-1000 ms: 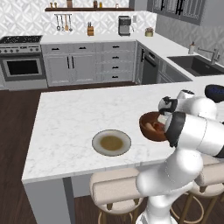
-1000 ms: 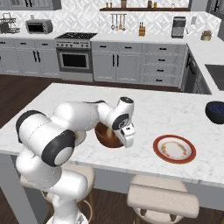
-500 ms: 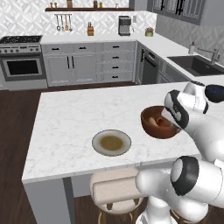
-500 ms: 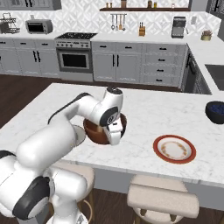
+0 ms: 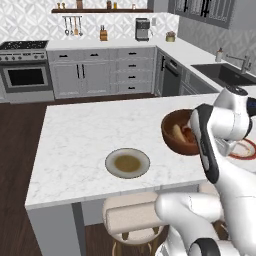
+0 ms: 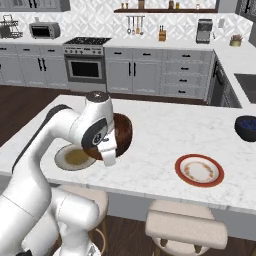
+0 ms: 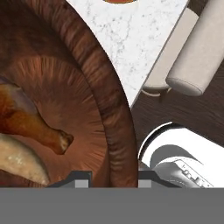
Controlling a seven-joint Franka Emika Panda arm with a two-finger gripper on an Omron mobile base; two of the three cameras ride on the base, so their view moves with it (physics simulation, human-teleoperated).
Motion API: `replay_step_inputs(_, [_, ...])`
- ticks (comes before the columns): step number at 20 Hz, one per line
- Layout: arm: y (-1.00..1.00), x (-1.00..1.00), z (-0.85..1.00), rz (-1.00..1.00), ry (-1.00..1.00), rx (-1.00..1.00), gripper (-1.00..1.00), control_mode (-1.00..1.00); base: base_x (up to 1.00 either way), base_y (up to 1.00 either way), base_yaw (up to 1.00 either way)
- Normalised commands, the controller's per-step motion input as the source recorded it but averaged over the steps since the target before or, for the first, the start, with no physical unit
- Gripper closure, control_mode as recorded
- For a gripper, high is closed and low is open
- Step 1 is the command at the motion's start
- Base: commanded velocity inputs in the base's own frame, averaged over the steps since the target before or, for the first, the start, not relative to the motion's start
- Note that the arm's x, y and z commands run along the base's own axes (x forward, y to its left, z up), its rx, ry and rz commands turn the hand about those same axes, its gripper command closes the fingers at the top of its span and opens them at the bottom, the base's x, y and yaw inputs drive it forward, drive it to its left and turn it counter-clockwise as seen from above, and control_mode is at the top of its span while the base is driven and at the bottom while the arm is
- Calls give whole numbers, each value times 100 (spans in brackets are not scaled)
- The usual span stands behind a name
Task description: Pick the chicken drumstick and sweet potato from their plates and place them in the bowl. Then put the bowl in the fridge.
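My gripper (image 7: 114, 177) is shut on the rim of the reddish-brown wooden bowl (image 7: 65, 87), one fingertip inside the wall and one outside. The chicken drumstick (image 7: 30, 122) and the pale sweet potato (image 7: 19, 162) lie side by side in the bowl's bottom. From the base cameras, the bowl (image 5: 176, 134) (image 6: 122, 136) hangs just above the island counter, tilted, with the gripper (image 6: 109, 154) at its near edge. The grey-beige plate (image 5: 127, 163) (image 6: 73, 158) and the orange-rimmed plate (image 6: 199, 170) (image 5: 246, 149) lie bare on the counter. The fridge is out of view.
A dark blue bowl (image 6: 246, 126) sits at the counter's far right. Padded stools (image 6: 182, 227) (image 5: 131, 216) stand along the island's near edge. Cabinets, a stove (image 6: 86, 64) and a sink (image 5: 225, 74) line the far walls across the dark floor.
The arm has swung and refolded over the counter, carrying the bowl a little higher with both foods still inside. The plates have stayed where they were.
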Motion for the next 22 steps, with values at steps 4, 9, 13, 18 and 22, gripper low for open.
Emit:
replay_step_inputs(4, [23,-69,70,0,-19,-4,100,-100,0,0,0])
replay_step_inputs(9, [8,-35,30,0,-6,0,100,100,-60,14,0])
replay_step_inputs(13, [0,0,0,0,0,0,100,100,-100,76,6])
replay_step_inputs(18, [0,0,0,0,0,0,100,100,-93,100,32])
replay_step_inputs(22, [0,0,0,0,0,0,100,100,-36,100,30])
